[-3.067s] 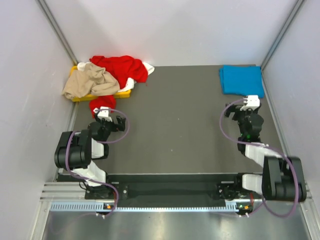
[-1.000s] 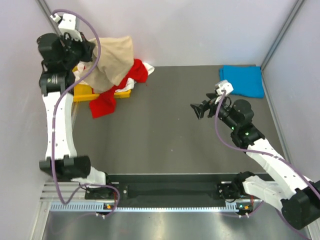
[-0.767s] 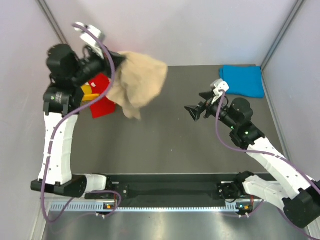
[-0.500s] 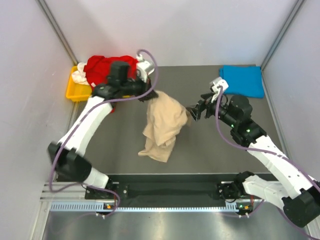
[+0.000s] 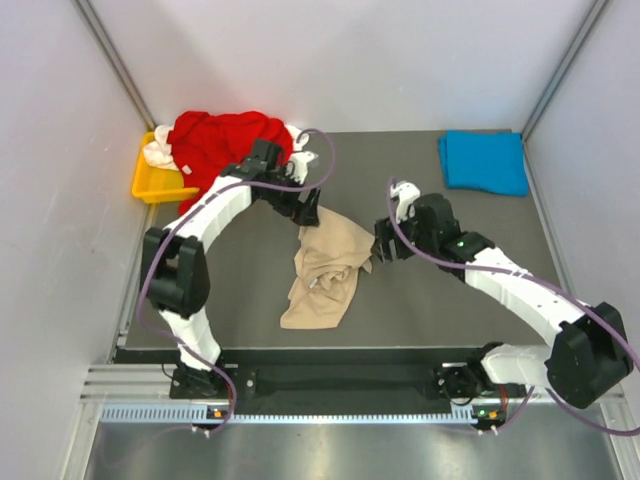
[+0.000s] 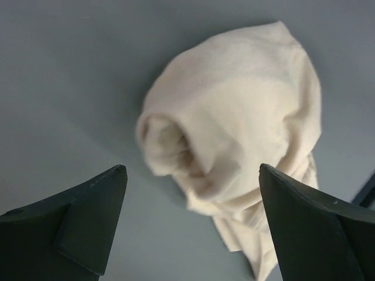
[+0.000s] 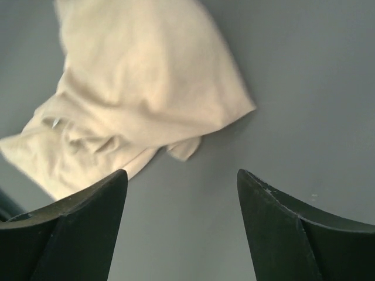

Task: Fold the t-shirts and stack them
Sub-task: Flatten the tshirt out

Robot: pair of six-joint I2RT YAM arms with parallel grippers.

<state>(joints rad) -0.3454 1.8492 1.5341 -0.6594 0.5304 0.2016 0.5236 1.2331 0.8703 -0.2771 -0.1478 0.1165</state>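
The beige t-shirt (image 5: 325,270) lies crumpled on the dark table in the middle. It also shows in the left wrist view (image 6: 240,129) and in the right wrist view (image 7: 140,99). My left gripper (image 5: 310,212) is open and empty just above the shirt's far end. My right gripper (image 5: 380,247) is open and empty at the shirt's right edge. The blue t-shirt (image 5: 483,161) lies folded at the far right. The red t-shirt (image 5: 225,140) is heaped at the far left, with a white t-shirt (image 5: 158,155) partly under it.
A yellow tray (image 5: 152,183) sits at the far left under the red and white shirts. Grey walls close the table on the left, back and right.
My left arm lifted the beige shirt out of the tray, swung it right to the table's middle and let it go. My right gripper moved left to the shirt's edge.
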